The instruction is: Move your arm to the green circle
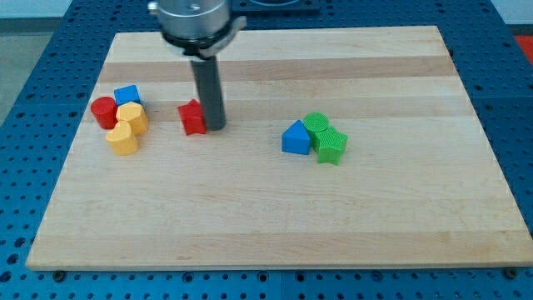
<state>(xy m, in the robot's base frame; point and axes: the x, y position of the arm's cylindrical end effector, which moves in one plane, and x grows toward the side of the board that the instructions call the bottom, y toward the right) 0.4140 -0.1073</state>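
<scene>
Right against my tip [215, 127], on the view's left: red block [193, 117], shape unclear. Farther to the view's left, one tight cluster: red cylinder [103, 112], blue cube [127, 96], upper yellow block [132, 117], lower yellow block [122, 139]. Well to the view's right of the tip: peaked blue block [295, 138], ribbed green block [331, 147]. All on pale wooden surface [250, 217].

The board [275, 217] lay on a pegboard bench [25, 83]. Near the board's left edge sat a cluster: the red cylinder [103, 112] leftmost, the blue cube [127, 96] behind, the yellow hexagon [132, 117] beside them, the yellow heart [122, 138] in front. My tip [215, 127] touched the red star's [193, 117] right side. Just right of the board's middle, the blue triangle [295, 137] adjoined the green circle [316, 125] and green star [331, 146].
</scene>
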